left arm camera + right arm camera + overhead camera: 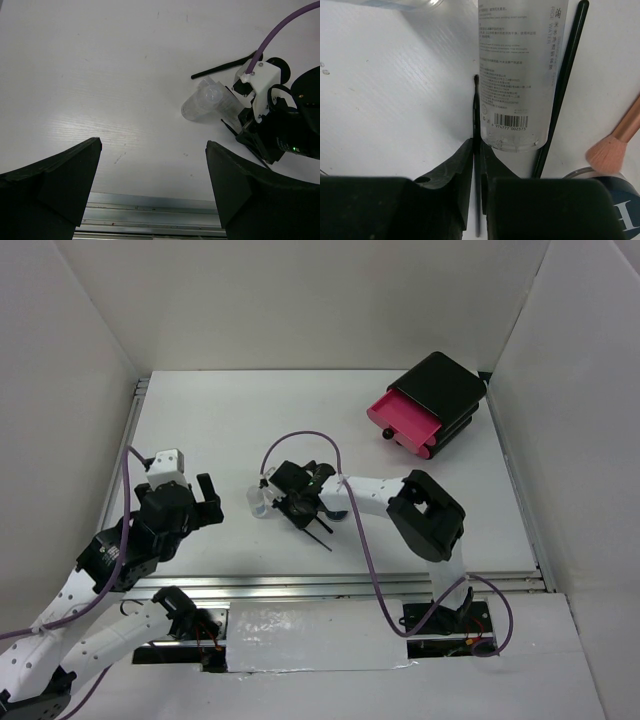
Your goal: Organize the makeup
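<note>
i'm seeing the right claw (476, 150) squeezed almost fully closed on a thin black pencil (476, 107), which is lying flat on the table (395, 100) right alongside a clear tube (515, 75) with printed text. i can't tell whether the two are touching. on the tube's other side i'm looking at a longer black brush (563, 85), then an orange-tipped brush (615, 142) and the dark-blue compact (615, 202) at the corner. a clear vial (207, 102) is standing upright just beside the cluster. the left claw (154, 145) is hanging wide open with nothing in it, apart from the pile.

i'm judging the pencil to be light, stiff and slick, so it's likely to swivel if pinched near one end, and i'm wanting the hold nearer its middle. the tube and vial are looking round and smooth, prone to rolling or tipping when nudged. the black box (440, 390) is sitting at the far right with one pink drawer (405, 420) pulled out.
</note>
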### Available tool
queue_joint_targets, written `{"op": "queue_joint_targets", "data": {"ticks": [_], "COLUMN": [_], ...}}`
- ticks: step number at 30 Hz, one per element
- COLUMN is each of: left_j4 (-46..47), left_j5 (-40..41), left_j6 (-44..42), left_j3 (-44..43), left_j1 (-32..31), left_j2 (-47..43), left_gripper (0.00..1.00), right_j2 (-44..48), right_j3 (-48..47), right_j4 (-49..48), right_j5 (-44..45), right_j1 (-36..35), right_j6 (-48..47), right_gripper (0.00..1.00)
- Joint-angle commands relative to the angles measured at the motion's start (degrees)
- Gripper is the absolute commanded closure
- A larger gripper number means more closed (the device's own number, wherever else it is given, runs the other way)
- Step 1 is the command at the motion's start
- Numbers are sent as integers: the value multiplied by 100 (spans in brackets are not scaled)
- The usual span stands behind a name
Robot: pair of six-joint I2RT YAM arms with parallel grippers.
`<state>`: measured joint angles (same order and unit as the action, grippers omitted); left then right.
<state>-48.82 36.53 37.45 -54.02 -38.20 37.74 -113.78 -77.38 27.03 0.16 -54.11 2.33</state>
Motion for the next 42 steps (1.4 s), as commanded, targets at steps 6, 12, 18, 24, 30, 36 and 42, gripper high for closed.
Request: {"op": "queue_joint_targets", "data": {"ticks": [6, 12, 18, 24, 30, 36, 42], "left_j4": [188, 206, 197, 206, 215, 232, 285], "left_j5": [-6, -6, -15, -15, -24, -41, -129], "left_j6": [-133, -133, -133, -133, -142, -159, -221], "left_j3": [-91, -82, -91, -82, -82, -74, -56], "left_j1": [-30, -30, -30, -30, -30, -39, -39], "left_j2": [-56, -65, -73, -109, -144, -179, -83], "left_gripper": [1, 1, 1, 0, 1, 1, 1], "right_j2": [390, 1251, 1929, 2956, 2950, 2229, 1807], "right_j3": [250, 391, 215, 6, -1198, -2053, -2316], "right_j4": [66, -171, 66, 48, 233, 58, -277], "right_j5": [-446, -710, -720, 719, 1960, 2462, 2357], "right_j1": [-258, -294, -302, 364, 2218, 3318, 3767], "right_j6": [242, 339, 251, 338, 401, -48, -372], "right_gripper": [94, 95, 96, 100, 100, 100, 100]}}
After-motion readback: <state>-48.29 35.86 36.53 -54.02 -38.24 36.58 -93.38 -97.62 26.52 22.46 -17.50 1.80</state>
